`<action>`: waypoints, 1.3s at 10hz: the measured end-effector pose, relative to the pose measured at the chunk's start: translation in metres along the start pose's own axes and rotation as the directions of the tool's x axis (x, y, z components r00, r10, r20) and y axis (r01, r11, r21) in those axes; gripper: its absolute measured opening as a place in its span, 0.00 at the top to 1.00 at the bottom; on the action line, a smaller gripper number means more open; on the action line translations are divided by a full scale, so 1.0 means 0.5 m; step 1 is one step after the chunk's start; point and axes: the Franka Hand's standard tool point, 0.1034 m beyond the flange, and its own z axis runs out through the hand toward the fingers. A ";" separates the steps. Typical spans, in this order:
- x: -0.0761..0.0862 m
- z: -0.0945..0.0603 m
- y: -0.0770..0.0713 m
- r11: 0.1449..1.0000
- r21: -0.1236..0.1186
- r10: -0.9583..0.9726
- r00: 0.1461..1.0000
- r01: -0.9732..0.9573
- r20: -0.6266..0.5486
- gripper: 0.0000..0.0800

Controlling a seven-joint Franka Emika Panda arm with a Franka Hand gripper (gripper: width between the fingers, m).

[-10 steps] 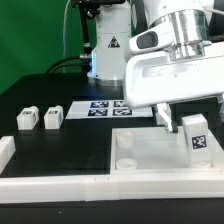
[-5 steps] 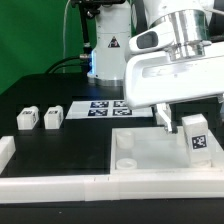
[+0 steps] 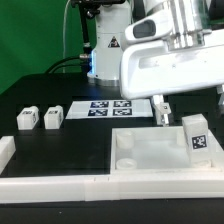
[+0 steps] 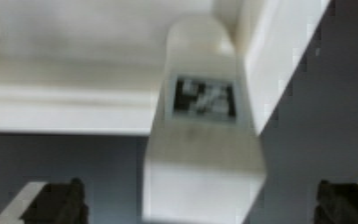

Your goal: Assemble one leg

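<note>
A leg [image 3: 197, 137], a white block with a square tag, stands upright in the near-right corner of the large white tray-like piece [image 3: 140, 152]. My gripper [image 3: 190, 104] hovers just above it, open, with one finger [image 3: 161, 108] on the exterior view's left of the leg. In the wrist view the leg [image 4: 206, 120] stands between my two dark fingertips [image 4: 51, 200], clear of both. My gripper [image 4: 202, 205] holds nothing. Two more legs [image 3: 27, 118] [image 3: 52, 117] lie on the black table at the exterior view's left.
The marker board [image 3: 100, 106] lies flat behind the tray-like piece. A white barrier [image 3: 50, 184] runs along the table's front edge, with an upright end [image 3: 5, 150] at the exterior view's left. A robot base and cables stand at the back.
My gripper has risen a little above the leg. The leg stays standing in the tray-like piece's corner.
</note>
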 end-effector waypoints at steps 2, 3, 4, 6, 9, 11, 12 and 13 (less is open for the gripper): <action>-0.008 -0.002 -0.020 0.999 0.036 0.009 0.968 -0.018 0.249 0.19; -0.007 0.006 -0.023 0.998 0.049 0.006 0.939 -0.024 0.343 0.19; -0.010 0.013 -0.019 0.998 0.055 0.004 0.915 -0.029 0.402 0.19; 0.016 0.029 -0.002 0.997 0.061 0.007 0.886 -0.040 0.463 0.19; 0.009 0.034 -0.011 0.996 0.043 0.044 0.887 -0.072 0.461 0.19; 0.008 0.035 -0.009 0.997 0.044 0.042 0.887 -0.070 0.461 0.52; 0.009 0.035 -0.008 0.995 0.033 0.064 0.885 -0.090 0.461 0.52; 0.009 0.035 -0.006 0.994 0.021 0.090 0.883 -0.112 0.461 0.63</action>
